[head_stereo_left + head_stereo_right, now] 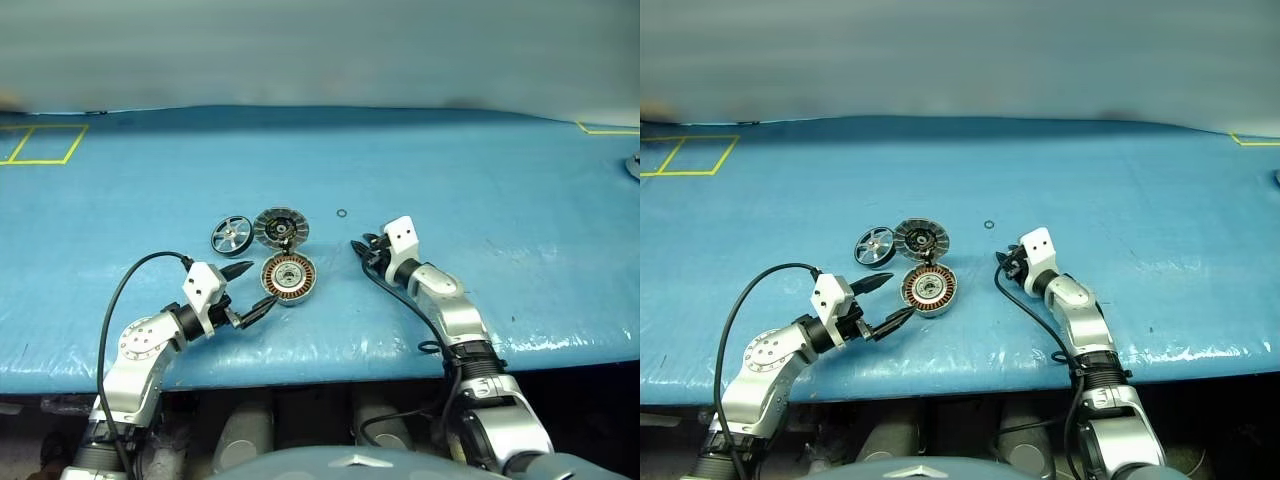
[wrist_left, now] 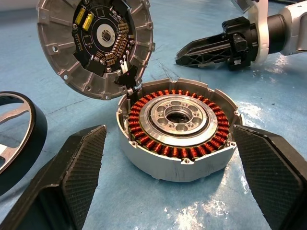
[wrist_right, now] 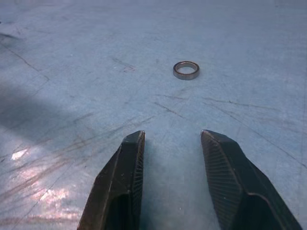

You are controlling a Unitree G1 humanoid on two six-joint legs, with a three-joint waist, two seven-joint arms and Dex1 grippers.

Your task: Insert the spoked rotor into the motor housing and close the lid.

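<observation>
- Left eye view: we see the spoked rotor (image 1: 231, 235) lying flat on the blue tabletop (image 1: 480, 180), just beyond and a little left of the left gripper (image 1: 253, 290), whose jaws stand wide and empty.
- In the left wrist view, the motor housing (image 2: 178, 128) sits right between those wide jaws, with its copper windings facing up and its centre empty.
- The lid (image 1: 281, 228) leans open at the housing's far edge, apparently joined there, ribbed face showing.
- The rotor lies touching or just beside the lid, on its left; being a disc, it has no long axis to line up.
- We judge the left arm nearer the rotor.
- The right gripper (image 3: 170, 158) hangs with its jaws partly open and empty, pointing at a small metal ring (image 3: 186, 70).
- Count: one rotor, one housing, one lid, one ring.
</observation>
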